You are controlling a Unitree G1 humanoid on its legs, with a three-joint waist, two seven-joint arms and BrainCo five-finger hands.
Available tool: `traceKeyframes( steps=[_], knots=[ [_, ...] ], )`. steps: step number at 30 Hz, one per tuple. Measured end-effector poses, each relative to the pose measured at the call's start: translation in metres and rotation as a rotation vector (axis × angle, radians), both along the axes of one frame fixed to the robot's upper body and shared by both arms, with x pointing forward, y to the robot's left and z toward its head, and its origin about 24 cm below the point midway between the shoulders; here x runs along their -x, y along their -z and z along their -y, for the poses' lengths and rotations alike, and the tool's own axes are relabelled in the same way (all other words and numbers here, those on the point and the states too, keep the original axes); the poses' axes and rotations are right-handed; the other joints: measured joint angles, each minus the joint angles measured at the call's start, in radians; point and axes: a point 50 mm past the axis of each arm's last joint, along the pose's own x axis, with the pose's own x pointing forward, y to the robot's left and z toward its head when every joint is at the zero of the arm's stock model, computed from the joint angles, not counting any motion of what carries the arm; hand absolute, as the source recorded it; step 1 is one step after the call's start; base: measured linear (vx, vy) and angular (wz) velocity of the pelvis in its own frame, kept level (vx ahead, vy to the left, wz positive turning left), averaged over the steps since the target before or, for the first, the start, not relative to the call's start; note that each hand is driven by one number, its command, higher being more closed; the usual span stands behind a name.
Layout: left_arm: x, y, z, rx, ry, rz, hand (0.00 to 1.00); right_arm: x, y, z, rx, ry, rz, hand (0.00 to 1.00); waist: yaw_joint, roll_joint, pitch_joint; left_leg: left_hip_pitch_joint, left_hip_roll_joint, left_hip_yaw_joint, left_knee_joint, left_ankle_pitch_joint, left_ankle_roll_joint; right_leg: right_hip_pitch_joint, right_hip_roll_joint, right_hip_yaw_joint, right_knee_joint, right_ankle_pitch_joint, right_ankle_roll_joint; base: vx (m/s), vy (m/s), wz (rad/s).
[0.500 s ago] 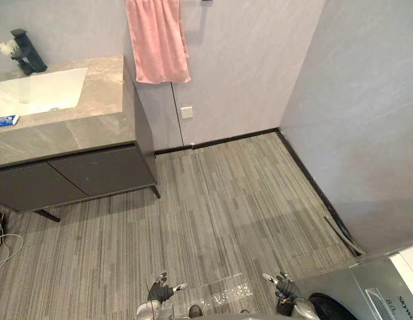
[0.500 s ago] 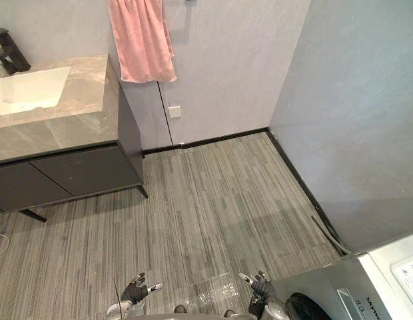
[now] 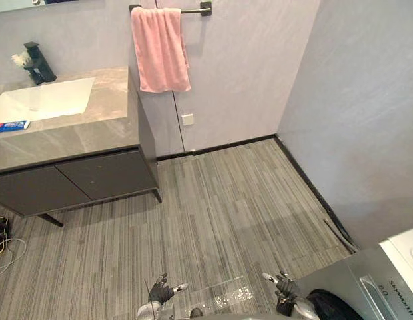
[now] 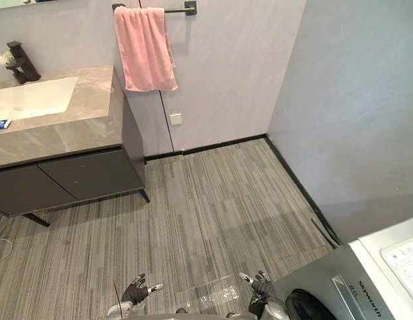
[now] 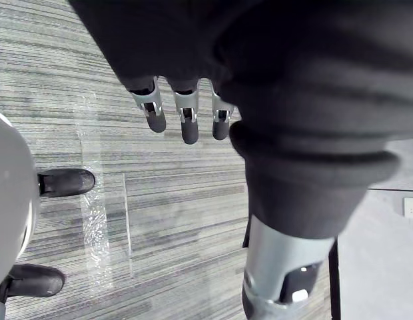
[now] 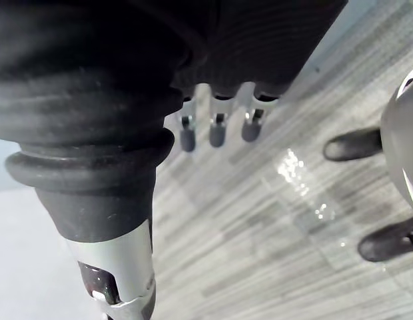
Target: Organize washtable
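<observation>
So, both hands are down low over the floor and neither one has anything in it. The left hand sits at the bottom of the head views, loose and spread with the thumb out to the side. In its wrist view the fingers point straight out over the grey striped floor. The right hand is the same deal, wide and relaxed, with its fingers straight in its own wrist view. Between the two hands a clear plastic sheet lies flat on the floor.

The table is well apart from both hands, over at the far left against the wall. It has a grey stone top with a white sink set into it and a black faucet at the back. There's something small and white just beside the faucet that I can't make out. A blue and white toothpaste pack lies flat on the top, on the near side of the sink. Dark cabinet doors are underneath.

Right of the table a pink towel hangs off a black bar on the wall, with a white socket lower down. A washing machine sits in the near right corner, just beside the right hand.
</observation>
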Motion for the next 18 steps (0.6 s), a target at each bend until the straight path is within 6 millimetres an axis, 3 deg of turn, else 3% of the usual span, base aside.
traceKeyframes(
  steps=[18],
  knots=[
    [-0.0012, -0.0005, 0.0, 0.006, -0.021, 0.01, 0.0, -0.0009, -0.0004, -0.0005, 0.002, 0.028, 0.007, 0.0, 0.001, -0.001, 0.001, -0.01, -0.002, 0.003, 0.0, 0.002, 0.002, 0.0, 0.0, -0.01, -0.011, 0.009, -0.006, 0.02, -0.01, 0.0]
  ],
)
